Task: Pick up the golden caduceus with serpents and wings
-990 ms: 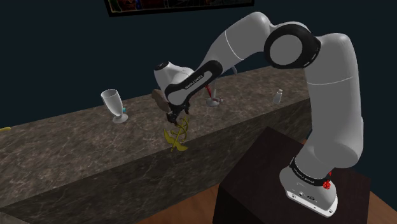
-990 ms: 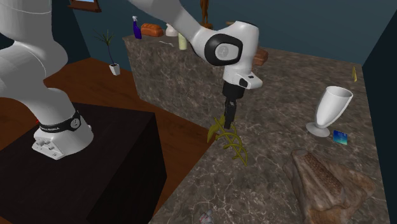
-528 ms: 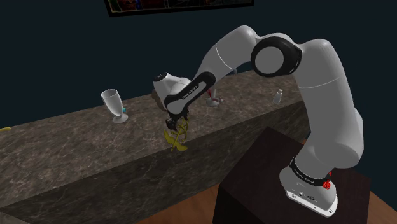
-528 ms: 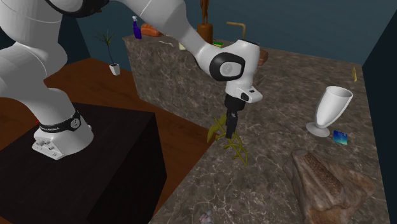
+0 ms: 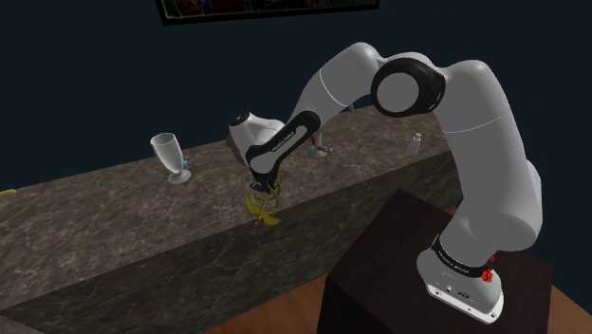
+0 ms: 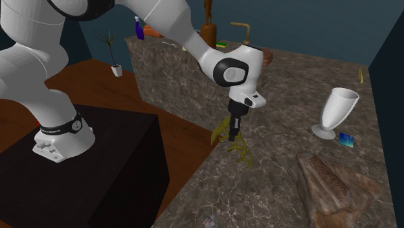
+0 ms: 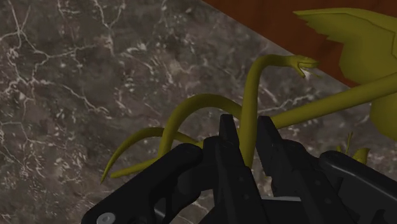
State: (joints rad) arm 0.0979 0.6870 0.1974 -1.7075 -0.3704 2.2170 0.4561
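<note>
Tool: the black gripper (image 7: 245,130) is pointing down at the counter, and its two fingers (image 7: 226,127) are sitting very close together with just a thin gap.
Hold: the fingers are pinching one thin snake of the golden caduceus (image 7: 254,95). They seem to be touching it on both sides, but that spot is a bit hidden.
Place of the caduceus: it is lying on the dark stone counter (image 6: 285,162), right at the edge nearest the stand (image 5: 398,256). One wing is sticking out past the edge, over the brown floor (image 6: 90,84).
Arm: the white arm (image 5: 474,123) is reaching from the black stand up and over to the counter.
Cup: a pale cup (image 6: 336,110) is standing upright on the counter, well apart from the gripper.
By the cup: a small blue thing (image 6: 346,140) is lying just beside its foot.
Lump: a brown lump (image 6: 336,188) is resting on the counter, near the cup.
</note>
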